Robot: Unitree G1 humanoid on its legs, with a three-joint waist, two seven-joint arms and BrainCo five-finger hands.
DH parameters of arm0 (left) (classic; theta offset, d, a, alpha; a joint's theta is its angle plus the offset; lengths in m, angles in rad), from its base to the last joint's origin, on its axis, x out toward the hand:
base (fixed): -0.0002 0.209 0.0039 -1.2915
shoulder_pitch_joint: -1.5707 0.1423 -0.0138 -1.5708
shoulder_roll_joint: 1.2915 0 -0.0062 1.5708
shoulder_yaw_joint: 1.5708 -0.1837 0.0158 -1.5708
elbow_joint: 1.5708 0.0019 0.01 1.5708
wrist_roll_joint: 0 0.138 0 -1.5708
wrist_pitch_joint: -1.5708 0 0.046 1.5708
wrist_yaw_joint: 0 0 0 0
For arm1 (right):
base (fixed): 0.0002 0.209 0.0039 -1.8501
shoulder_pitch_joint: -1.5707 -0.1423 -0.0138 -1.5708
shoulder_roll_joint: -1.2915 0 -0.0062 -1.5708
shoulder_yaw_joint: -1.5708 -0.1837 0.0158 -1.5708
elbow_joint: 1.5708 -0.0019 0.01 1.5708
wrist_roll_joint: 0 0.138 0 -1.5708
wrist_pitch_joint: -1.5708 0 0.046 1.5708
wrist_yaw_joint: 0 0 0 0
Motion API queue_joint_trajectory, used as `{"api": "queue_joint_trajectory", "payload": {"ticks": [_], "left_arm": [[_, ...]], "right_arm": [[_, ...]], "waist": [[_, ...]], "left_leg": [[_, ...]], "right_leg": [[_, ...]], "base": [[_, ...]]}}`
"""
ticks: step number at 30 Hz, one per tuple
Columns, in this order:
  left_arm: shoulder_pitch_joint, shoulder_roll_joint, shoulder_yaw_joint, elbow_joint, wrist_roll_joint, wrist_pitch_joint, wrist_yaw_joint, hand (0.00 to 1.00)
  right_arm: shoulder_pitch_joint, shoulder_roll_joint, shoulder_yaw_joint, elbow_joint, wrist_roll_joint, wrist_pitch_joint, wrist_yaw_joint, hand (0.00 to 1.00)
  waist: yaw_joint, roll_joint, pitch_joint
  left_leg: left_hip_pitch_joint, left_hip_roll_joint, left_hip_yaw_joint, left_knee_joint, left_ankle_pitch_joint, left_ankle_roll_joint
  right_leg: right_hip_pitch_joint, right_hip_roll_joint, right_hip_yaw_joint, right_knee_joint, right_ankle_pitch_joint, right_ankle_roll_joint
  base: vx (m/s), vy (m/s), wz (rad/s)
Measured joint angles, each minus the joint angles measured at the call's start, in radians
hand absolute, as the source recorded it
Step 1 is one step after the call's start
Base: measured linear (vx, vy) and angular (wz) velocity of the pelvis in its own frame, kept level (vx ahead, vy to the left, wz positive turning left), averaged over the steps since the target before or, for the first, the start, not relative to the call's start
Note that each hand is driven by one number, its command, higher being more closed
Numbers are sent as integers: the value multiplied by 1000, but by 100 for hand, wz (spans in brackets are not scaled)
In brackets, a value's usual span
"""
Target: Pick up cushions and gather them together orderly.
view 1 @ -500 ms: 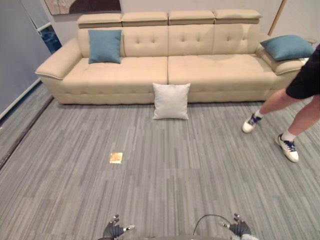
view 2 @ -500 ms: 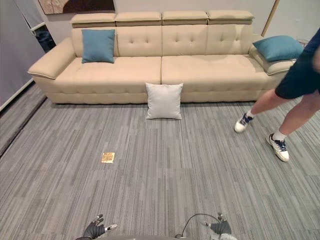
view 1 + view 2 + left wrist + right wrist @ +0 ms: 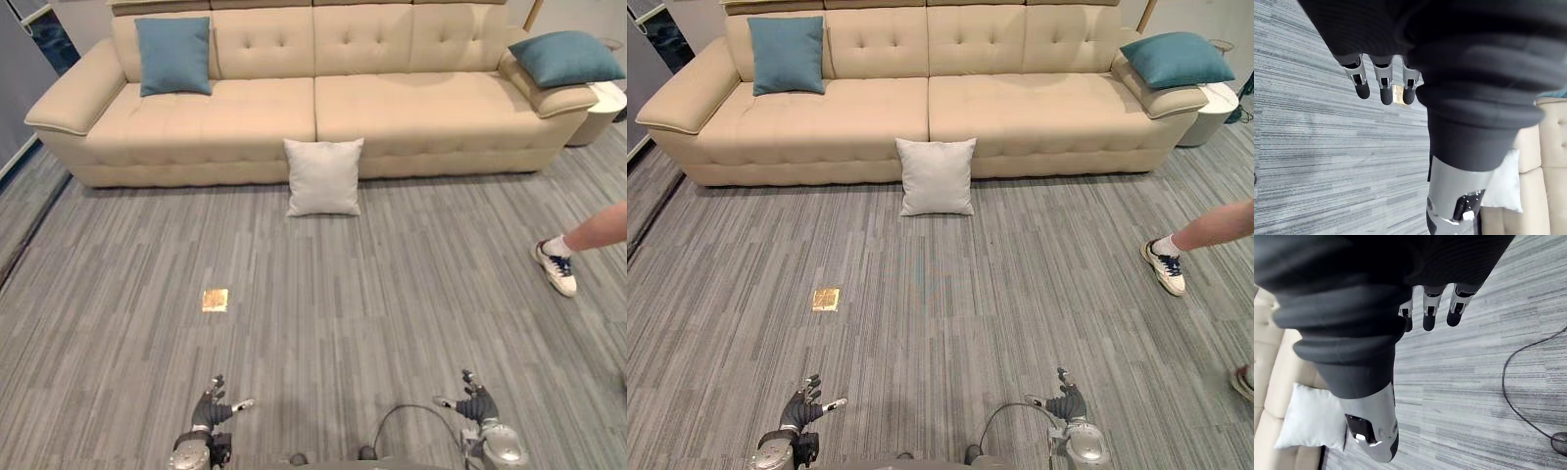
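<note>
none are gathered: left cushion (image 3: 174, 56), right cushion (image 3: 566, 58) on sofa (image 3: 392, 108), white cushion (image 3: 322, 176) on floor (image 3: 392, 294); left hand (image 3: 211, 411), right hand (image 3: 477, 403) loose, empty.

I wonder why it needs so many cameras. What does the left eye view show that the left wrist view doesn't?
Left eye view adds the sofa end to end, a blue cushion on its right armrest, a person's leg and the right hand. Left wrist view adds a close look at the left hand, fingers straight, holding nothing. Both show the white cushion leaning against the sofa and a gold floor patch.
</note>
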Motion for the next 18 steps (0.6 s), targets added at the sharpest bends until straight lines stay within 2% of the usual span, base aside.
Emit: {"api": "queue_joint_trajectory", "payload": {"ticks": [6,7,9,10,11,12,13,14,15,16,17,18], "left_arm": [[-5,-7,-1,-12,-5,2,7,0],[1,-7,-2,-46,-8,2,13,0],[2,-7,-3,-68,-9,3,22,0],[-1,-3,-10,-76,-16,8,24,0],[-2,-3,-12,-77,-17,9,24,0],[-4,7,-29,-78,-17,11,25,0],[-9,25,-55,-78,-17,20,26,0],[-9,26,-58,-78,-17,20,27,0],[-18,33,-74,-78,-17,20,29,0],[-42,33,-76,-78,-17,19,31,0],[-56,34,-77,-77,-17,18,34,0],[-82,33,-78,-76,-17,18,39,0]], "right_arm": [[-56,-3,21,2,1,3,-5,0],[-62,-2,34,3,5,4,-8,0],[-62,3,38,5,11,4,-8,0],[-69,9,44,11,22,5,-8,0],[-72,9,48,14,26,5,-9,0],[-78,17,59,16,37,7,-8,0],[-70,30,67,17,43,17,-8,0],[-68,30,70,17,44,18,-8,0],[-63,31,77,17,44,19,-9,0],[-68,28,77,16,45,19,-10,0],[-71,26,77,16,45,18,-10,0],[-73,21,77,16,45,18,-13,0]], "waist": [[3,18,18],[5,15,21],[5,3,29],[8,-10,39],[8,-10,42],[4,-18,58],[-2,-22,80],[-1,-22,80],[-3,-11,89],[-16,-14,100],[-24,-3,112],[-31,3,119]], "left_leg": [[-100,20,25,133,-88,47],[-130,23,28,186,-132,55],[-143,16,30,237,-173,62],[-138,1,34,258,-207,78],[-138,-1,34,260,-213,78],[-114,-12,26,260,-225,92],[-73,-11,14,259,-244,93],[-66,-9,12,258,-249,94],[-43,-4,-8,251,-258,91],[-19,15,-31,248,-263,82],[-7,24,-45,239,-264,78],[26,38,-71,204,-258,67]], "right_leg": [[-80,-3,7,69,-28,3],[-130,-16,5,165,-89,13],[-184,-44,3,298,-161,44],[-256,-80,-15,471,-192,52],[-276,-89,-24,517,-192,52],[-354,-126,-56,692,-188,51],[-394,-140,-87,767,-215,37],[-400,-140,-93,766,-219,37],[-429,-141,-123,734,-231,34],[-450,-137,-158,664,-229,31],[-464,-133,-174,618,-224,27],[-495,-126,-198,503,-171,24]], "base": [[-33,29,-10],[-34,59,-6],[13,87,-3],[42,104,-9],[82,113,-9],[197,65,9],[251,73,11],[270,32,18],[358,-18,36],[395,-44,55],[427,-64,78],[550,-128,82]]}}
